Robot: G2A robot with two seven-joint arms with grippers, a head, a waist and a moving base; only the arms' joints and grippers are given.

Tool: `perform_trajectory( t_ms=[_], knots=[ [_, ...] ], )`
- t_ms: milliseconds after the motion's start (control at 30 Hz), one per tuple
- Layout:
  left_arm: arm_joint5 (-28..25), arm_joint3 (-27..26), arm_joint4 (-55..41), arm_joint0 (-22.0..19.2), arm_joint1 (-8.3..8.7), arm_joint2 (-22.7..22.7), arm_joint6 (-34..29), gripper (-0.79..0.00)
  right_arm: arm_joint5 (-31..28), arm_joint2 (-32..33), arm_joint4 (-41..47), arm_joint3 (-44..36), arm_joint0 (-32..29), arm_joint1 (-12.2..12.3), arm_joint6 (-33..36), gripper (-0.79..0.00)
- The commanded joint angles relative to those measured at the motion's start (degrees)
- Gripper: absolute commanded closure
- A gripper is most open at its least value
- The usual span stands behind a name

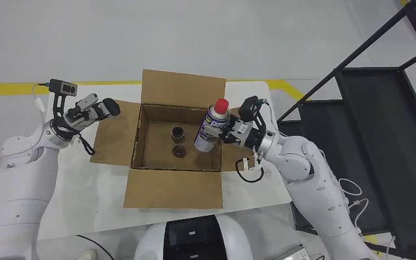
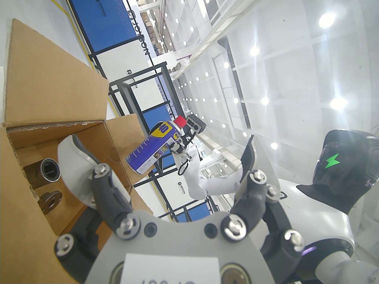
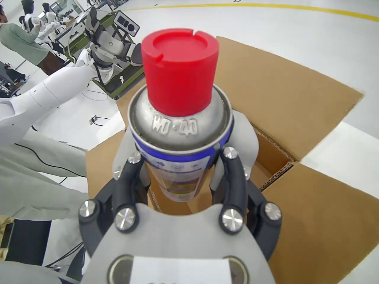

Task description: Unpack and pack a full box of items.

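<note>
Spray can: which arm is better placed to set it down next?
Right. The right gripper is shut on the spray can, holding it tilted over the right edge of the box. The left gripper is open, empty, at the box's opposite side.

The scene is bright and evenly lit by many round ceiling lamps (image 2: 327, 20), which spread into white glare in the left wrist view, while shadows on the white table (image 1: 253, 192) and inside the cardboard box (image 1: 175, 188) are soft, and both wrist views bend straight lines near their edges.
</note>
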Motion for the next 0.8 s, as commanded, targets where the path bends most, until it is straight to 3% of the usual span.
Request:
perform_trajectory(
  t_ms=[0,300,467,633,767],
  knots=[
    [0.0,0.0,0.0,0.0,0.00,0.0,0.0,-0.785,0.0,0.0,0.0,0.0,0.0,0.0,0.0,0.000],
    [0.0,0.0,0.0,0.0,0.00,0.0,0.0,-0.785,1.0,-0.3,0.5,-0.2,-0.2,-0.1,0.0,0.000],
    [0.0,0.0,0.0,0.0,0.00,0.0,0.0,-0.785,10.1,-5.0,4.9,-3.4,4.6,-0.6,9.5,0.000],
    [0.0,0.0,0.0,0.0,0.00,0.0,0.0,-0.785,18.6,-11.8,7.4,1.5,10.9,-1.7,15.6,0.000],
    [0.0,0.0,0.0,0.0,0.00,0.0,0.0,-0.785,25.9,-14.7,8.4,5.7,15.1,-2.6,16.7,0.000]
  ],
)
